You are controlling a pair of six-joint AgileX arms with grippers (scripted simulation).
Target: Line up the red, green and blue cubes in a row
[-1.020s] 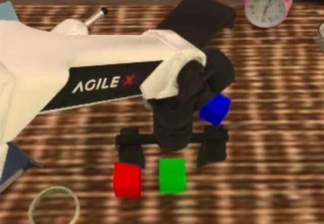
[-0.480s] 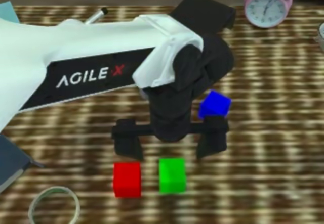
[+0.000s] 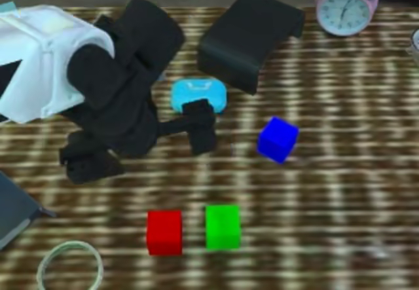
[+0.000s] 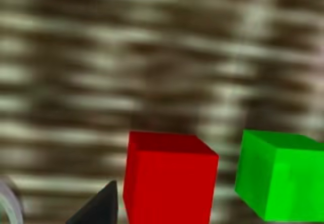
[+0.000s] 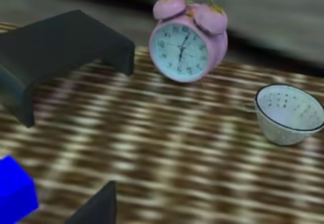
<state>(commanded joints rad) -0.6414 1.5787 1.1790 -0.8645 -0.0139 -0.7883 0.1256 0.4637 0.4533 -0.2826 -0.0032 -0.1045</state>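
Three cubes: red cube (image 3: 163, 232) and green cube (image 3: 222, 226) sat side by side near the desk's (image 3: 340, 192) front edge, just apart; blue cube (image 3: 278, 139) lay tilted, well apart, behind and right of them.
Left gripper (image 3: 141, 147): hovered left of centre, fingers spread wide, holding nothing, one finger beside a light-blue soap bar (image 3: 198, 94).
Right arm: out of the top view; gripper state could not be told.
Writing: only numerals on the pink alarm clock (image 3: 346, 5), too small to read.
Others: black box (image 3: 252, 36), white cup (image 5: 288, 114), tape ring (image 3: 69, 267).

Left gripper (image 3: 144, 149) hovers at table's left, fingers spread.
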